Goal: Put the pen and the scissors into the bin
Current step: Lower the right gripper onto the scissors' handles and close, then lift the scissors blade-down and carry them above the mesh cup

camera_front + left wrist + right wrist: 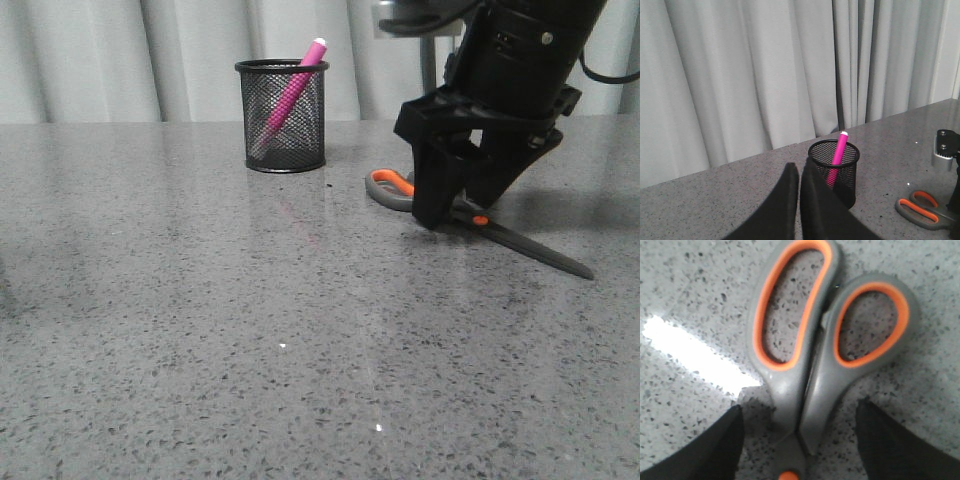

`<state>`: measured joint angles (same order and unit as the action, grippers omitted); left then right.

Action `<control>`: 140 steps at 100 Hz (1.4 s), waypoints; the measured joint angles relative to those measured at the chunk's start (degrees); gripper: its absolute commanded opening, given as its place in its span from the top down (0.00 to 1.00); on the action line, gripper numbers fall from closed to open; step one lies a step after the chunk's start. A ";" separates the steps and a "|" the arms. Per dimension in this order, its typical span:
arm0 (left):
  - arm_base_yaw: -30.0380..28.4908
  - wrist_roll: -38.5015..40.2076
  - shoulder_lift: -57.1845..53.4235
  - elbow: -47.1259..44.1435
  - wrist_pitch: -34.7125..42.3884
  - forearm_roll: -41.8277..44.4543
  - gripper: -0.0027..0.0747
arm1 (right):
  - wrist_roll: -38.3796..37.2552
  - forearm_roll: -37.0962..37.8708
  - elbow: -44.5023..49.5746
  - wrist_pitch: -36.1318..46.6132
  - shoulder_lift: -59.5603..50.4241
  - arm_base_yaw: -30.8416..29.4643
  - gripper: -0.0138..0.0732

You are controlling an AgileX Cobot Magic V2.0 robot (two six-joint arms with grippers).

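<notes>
Pink pen leaning inside the black mesh bin, scissors flat on the grey tabletop, right gripper spread wide astride their neck, left gripper closed, empty.

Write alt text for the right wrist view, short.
Close-up from above of grey scissors with orange-lined handle loops, lying flat on a speckled grey table. The open right gripper straddles them just below the handles, one dark finger on each side, near the orange pivot dot.
</notes>
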<state>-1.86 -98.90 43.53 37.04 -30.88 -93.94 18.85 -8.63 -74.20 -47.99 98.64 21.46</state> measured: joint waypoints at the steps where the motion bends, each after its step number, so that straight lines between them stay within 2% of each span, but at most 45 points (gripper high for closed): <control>1: 0.00 0.00 0.00 0.00 0.00 0.00 0.99 | 0.00 0.00 0.00 0.00 0.00 -0.06 0.34; 9: 0.00 0.00 0.00 0.00 0.00 -0.13 0.99 | 0.10 0.00 -0.12 0.00 0.14 -0.06 0.35; 14: 0.00 0.00 0.00 0.00 0.00 -0.13 0.99 | 0.10 0.00 -0.12 0.00 0.18 -0.06 0.41; 19: 0.00 0.00 0.00 0.00 0.00 -0.15 0.99 | 0.10 0.18 -0.25 0.00 0.40 -0.06 0.51; 34: 0.00 0.00 0.00 0.00 0.00 -0.25 0.99 | 0.30 0.18 -0.49 0.00 0.56 -0.06 0.93; 60: 0.00 0.00 0.00 0.00 0.04 -0.25 0.99 | 0.08 0.18 -0.46 -0.01 -0.07 -0.06 0.92; 74: 0.00 0.00 0.00 0.00 0.13 -0.25 0.99 | -0.03 -1.21 2.50 2.80 -5.84 -0.06 0.92; 89: 0.00 0.00 0.00 0.00 0.17 -0.25 0.99 | -0.03 -4.34 11.00 17.05 -17.33 -0.06 0.92; 103: 0.00 0.00 0.00 0.00 0.17 -0.48 0.99 | -0.11 -7.72 16.58 31.06 -23.22 0.70 0.92; 121: 0.00 0.00 0.00 0.00 0.30 -0.70 0.99 | -0.11 -8.66 16.70 47.10 -22.68 4.50 0.92; 140: 0.00 0.00 0.00 0.00 0.54 -0.86 0.99 | -0.17 -8.79 12.71 64.11 -15.16 9.20 0.92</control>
<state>-1.86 -98.90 43.53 37.04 -30.34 -94.80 18.68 -17.43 -61.49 16.12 83.49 30.66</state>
